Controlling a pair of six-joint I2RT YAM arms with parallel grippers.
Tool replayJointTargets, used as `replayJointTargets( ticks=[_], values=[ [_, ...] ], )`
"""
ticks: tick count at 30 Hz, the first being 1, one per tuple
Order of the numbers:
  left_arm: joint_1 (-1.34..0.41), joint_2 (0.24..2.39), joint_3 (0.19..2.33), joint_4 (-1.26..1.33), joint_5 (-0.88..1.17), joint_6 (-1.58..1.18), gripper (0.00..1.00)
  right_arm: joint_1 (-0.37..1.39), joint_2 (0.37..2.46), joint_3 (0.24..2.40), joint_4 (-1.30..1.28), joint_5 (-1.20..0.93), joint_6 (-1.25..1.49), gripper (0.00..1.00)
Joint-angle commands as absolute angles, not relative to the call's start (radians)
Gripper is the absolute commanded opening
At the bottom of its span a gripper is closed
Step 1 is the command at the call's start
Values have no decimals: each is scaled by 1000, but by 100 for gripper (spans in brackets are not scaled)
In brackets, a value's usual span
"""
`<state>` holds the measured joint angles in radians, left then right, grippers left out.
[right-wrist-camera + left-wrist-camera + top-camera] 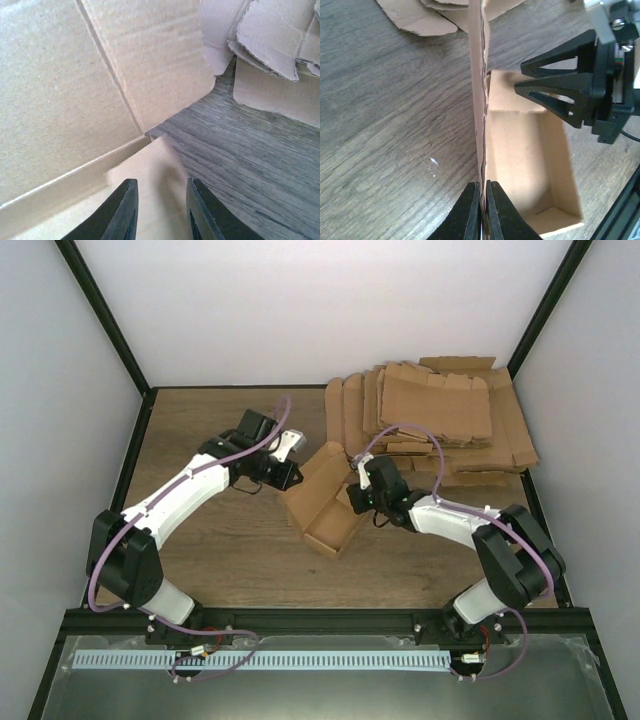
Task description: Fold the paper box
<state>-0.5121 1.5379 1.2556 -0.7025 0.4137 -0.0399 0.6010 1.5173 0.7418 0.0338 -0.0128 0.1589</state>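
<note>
Our left hand [481,196] pinches the upright left wall of the box [333,516] — our right hand [160,200], fingers apart, hovers over its right flap.

A lab robot cell: white panels [300,310], black frame [102,312], wooden table [230,560].

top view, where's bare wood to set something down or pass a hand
Free: the far left corner of the table, behind the left arm; and the near strip in front of the paper box, between the two arm bases. Crowded: the far right, under the pile of blanks, and the centre, where both arms meet the box.
</note>
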Motion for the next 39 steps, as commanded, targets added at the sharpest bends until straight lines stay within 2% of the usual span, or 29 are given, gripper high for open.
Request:
replayJointTargets(
  ticks=[1,3,4,5,6,7,16,19,22,24,34,39],
  values=[
    [-506,1518,1271,-712,408,-16,5,601,1485,747,60,-4,180,29],
    [-509,1509,1270,-717,396,-6,6,599,1478,742,55,-2,191,33],
    [-511,1507,1270,-722,389,-3,6,597,1469,736,55,-2,196,39],
    [-511,1504,1270,-727,384,0,6,593,1454,728,57,-8,204,60],
    [-510,1505,1271,-731,378,2,6,586,1441,720,61,-29,210,92],
    [-511,1504,1272,-733,374,4,6,575,1426,711,65,-49,214,99],
    [-518,1497,1270,-733,385,7,6,552,1292,666,46,-69,186,97],
    [-520,1499,1277,-740,385,6,6,552,1310,738,-77,-102,137,89],
    [-521,1505,1281,-743,388,6,6,554,1350,792,-154,-121,99,75],
    [-523,1508,1281,-743,389,6,6,562,1377,799,-153,-134,92,70],
    [-526,1508,1292,-749,388,9,6,617,1560,896,-169,72,60,70],
    [-525,1509,1288,-750,384,9,6,617,1620,907,-179,107,35,64]
  ],
)
